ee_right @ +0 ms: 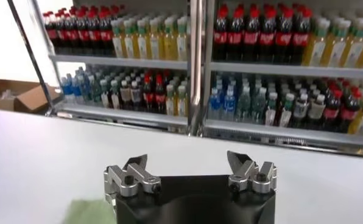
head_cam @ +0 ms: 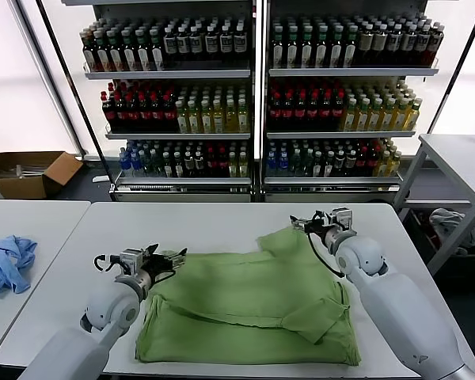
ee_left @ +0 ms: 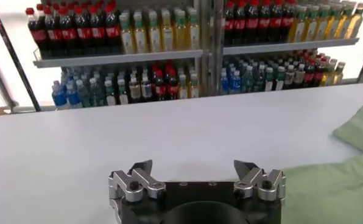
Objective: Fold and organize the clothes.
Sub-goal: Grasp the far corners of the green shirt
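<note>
The light green polo shirt (head_cam: 249, 305) lies on the white table (head_cam: 214, 218), partly folded, with one sleeve laid over its lower right part. My left gripper (head_cam: 168, 257) is open and empty just above the shirt's left upper corner. My right gripper (head_cam: 303, 224) is open and empty over the shirt's far right corner. In the left wrist view the gripper (ee_left: 195, 168) is open over bare table, with the shirt (ee_left: 334, 189) to one side. In the right wrist view the gripper (ee_right: 189, 161) is open, with a bit of green cloth (ee_right: 90, 213) beside it.
A light blue garment (head_cam: 6, 261) lies on a second table (head_cam: 32, 214) to the left. Shelves of bottles (head_cam: 253, 95) stand behind the table. A cardboard box (head_cam: 32, 170) sits on the floor at the far left. Another table (head_cam: 459, 158) stands at the right.
</note>
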### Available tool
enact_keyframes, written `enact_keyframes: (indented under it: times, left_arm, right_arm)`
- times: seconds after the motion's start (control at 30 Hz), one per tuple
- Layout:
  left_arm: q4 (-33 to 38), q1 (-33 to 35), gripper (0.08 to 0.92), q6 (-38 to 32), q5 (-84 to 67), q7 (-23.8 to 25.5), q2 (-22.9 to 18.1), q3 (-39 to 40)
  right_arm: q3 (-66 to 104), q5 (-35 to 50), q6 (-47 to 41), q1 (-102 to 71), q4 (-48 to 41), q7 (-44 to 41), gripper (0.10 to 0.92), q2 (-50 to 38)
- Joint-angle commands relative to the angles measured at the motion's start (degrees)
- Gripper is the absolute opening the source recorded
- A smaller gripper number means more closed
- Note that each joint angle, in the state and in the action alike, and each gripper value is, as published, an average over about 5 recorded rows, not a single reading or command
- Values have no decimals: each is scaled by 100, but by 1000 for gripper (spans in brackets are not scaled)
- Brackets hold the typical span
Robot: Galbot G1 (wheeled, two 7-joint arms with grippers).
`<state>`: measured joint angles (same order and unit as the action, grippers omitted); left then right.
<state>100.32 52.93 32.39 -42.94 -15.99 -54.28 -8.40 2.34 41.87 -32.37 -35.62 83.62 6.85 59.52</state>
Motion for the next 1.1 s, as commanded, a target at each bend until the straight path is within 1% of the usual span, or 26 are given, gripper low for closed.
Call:
enact_keyframes:
  times: [0.03, 0.33, 0.57, 0.9, 0.97, 1.03, 1.1]
  left_arm:
    - [-568, -256, 823, 77, -28, 129, -83, 32]
    - [-775, -203, 823, 77, -31, 114, -248, -70]
    - [-695, -16, 823, 74, -39, 118, -210, -206]
    - [-629, 146, 820, 68, 80, 192, -287, -214]
    - [-617, 147, 799, 67, 86, 209, -298, -206]
    - [-599, 147, 753, 66, 109, 255, -298, -198]
    - [-584, 149, 701, 65, 147, 318, -293, -191]
  right_arm:
    - [32, -100, -73, -171, -371, -183, 823, 132]
    - [10, -202, -68, -115, -435, -257, 823, 206]
    - [31, -263, -14, -93, -476, -288, 823, 260]
    - [-24, -466, 114, 65, -784, -420, 823, 442]
    - [-44, -503, 129, 51, -819, -455, 820, 451]
    - [-56, -539, 145, 18, -833, -500, 803, 452]
    - [-53, -567, 174, -21, -837, -571, 764, 442]
